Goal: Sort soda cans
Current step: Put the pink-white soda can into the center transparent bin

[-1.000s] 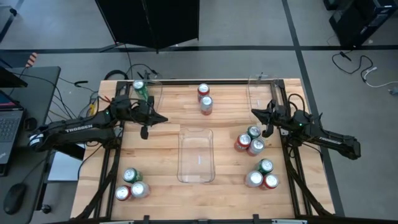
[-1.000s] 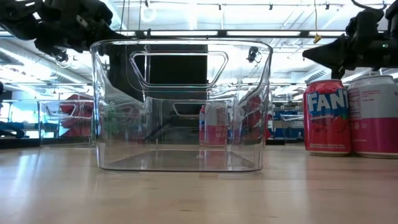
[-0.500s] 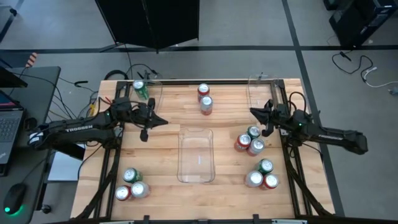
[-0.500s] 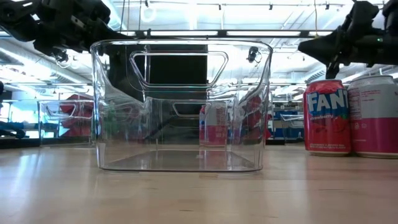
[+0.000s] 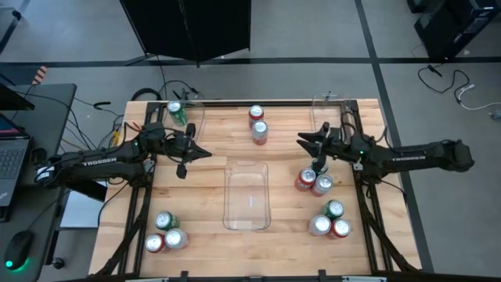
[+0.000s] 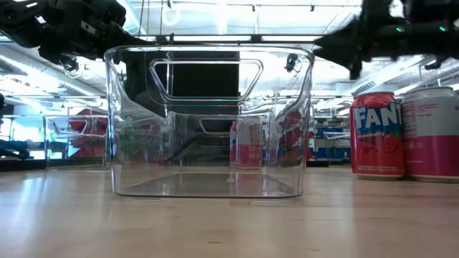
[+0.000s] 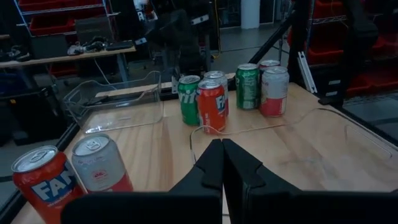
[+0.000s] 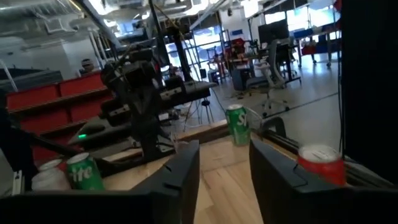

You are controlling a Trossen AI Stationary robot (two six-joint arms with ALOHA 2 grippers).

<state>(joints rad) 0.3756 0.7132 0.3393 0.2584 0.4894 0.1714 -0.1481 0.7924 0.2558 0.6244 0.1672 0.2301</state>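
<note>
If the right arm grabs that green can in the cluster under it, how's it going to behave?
The green can looks rigid, smooth metal, so probably slippery unless squeezed squarely. It stands upright and narrow, touching a red can and a silver can, so a nudge may tip it or shove them. The open right tool hovers nearby.

Twelve soda cans (image 5: 257,132), three bins (image 5: 247,196)

Looking straight down from overhead on the whole desk (image 5: 211,168). Low view sitting right at desktop level, close up against the clear bin (image 6: 208,122), facing the room behind. Wrist views peering forward past each arm's own fingers, both apparently sharing the overhead's cans and far desk edge.
</note>
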